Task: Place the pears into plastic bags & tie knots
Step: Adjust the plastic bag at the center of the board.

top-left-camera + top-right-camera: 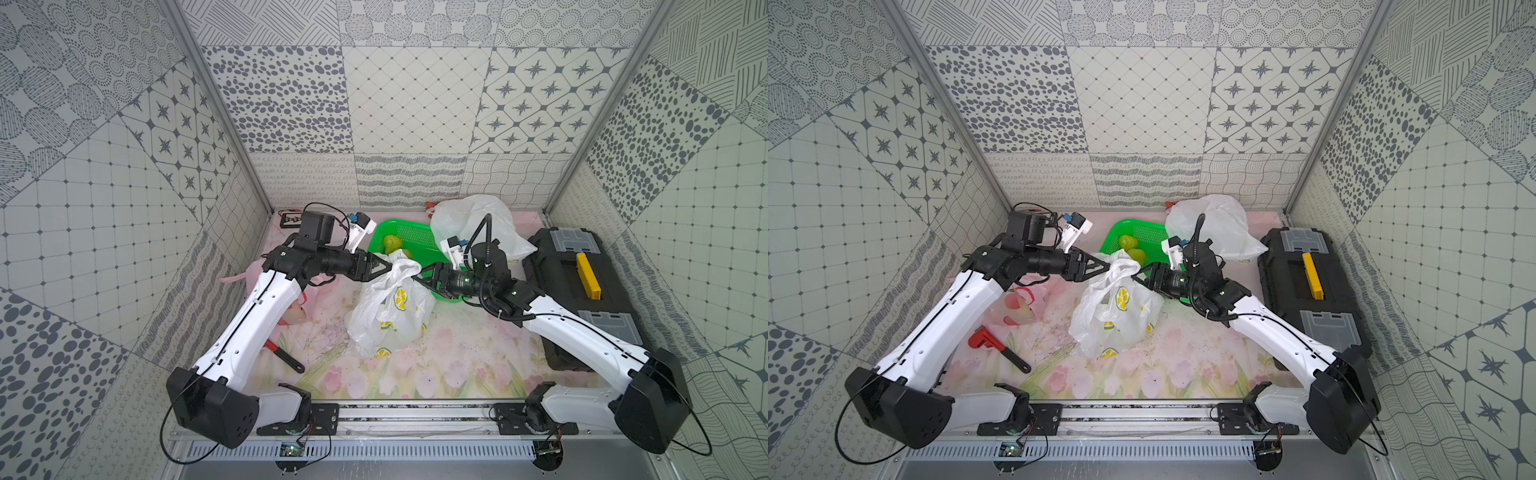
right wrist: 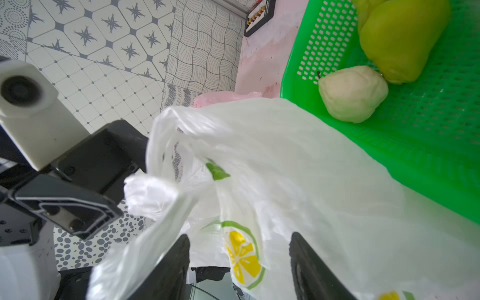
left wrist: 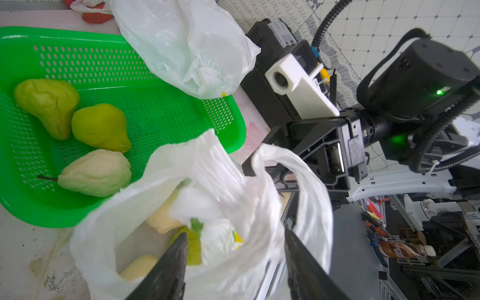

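The lemon-print plastic bag (image 1: 390,307) stands mid-table with its handles up. Inside it lie two cream pears (image 3: 163,218) and a green pear (image 3: 193,246). My left gripper (image 3: 235,232) is open, with loose film of one handle between its jaws. Facing it, my right gripper (image 2: 239,235) is open around the other side of the bag, and neither pinches the film. Three more pears, two green (image 3: 49,104) and one cream (image 3: 97,172), rest in the green basket (image 3: 155,104). A plain white bag (image 1: 473,224) sits behind. A pink bag (image 1: 1021,307) lies under my left arm.
A black toolbox (image 1: 582,291) with a yellow handle fills the right side of the table. A red wrench (image 1: 1000,349) lies at the front left. A small black device (image 1: 293,219) sits in the back left corner. Patterned walls close in three sides.
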Available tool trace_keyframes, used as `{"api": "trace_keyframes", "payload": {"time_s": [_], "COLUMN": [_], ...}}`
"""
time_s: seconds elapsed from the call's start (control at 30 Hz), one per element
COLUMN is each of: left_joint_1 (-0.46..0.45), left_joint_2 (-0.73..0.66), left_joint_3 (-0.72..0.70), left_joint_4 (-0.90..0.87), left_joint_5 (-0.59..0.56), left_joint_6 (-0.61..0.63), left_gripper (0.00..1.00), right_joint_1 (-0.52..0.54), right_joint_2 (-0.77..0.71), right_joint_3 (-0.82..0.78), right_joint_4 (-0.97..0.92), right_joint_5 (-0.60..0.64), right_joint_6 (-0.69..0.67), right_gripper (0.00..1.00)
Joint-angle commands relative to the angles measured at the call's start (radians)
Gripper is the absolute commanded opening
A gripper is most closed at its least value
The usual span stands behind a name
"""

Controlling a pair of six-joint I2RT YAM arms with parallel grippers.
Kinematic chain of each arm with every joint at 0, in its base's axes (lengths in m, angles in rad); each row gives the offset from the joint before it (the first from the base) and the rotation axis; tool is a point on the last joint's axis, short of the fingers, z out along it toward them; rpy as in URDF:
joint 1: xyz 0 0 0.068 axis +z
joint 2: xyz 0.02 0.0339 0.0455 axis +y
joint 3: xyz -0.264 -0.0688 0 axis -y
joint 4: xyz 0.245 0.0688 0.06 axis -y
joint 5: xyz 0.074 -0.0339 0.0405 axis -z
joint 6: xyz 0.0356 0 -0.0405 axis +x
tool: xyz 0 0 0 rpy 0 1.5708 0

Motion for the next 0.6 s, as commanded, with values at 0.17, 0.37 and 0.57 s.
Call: {"api": "trace_keyframes", "payload": {"time_s": [0.17,0.37,0.57], "left_joint_1": [0.01,0.004,-0.012], "left_joint_2": [-0.065,-0.089,-0.038], "left_joint_3": [-0.041,-0.109,-0.134], "left_joint_4": [0.014,0.083,0.148], "left_joint_5": [0.024,0.057,-0.063], "left_joint_6": [0.061,0.083,0.17], "left_gripper": [0.6,0.85,0.94], "right_joint_1": [0.037,0.041,0.04], "right_joint_2": [0.055,0.072,0.119], "right_joint_3": [0.103,0.138,0.198], "right_joint_4": [0.101,0.093,0.103], "right_joint_5": [0.041,0.085,0.093], "right_joint_6": [0.048,0.051,0.068], "right_gripper": [0.61,0.61,0.62]}}
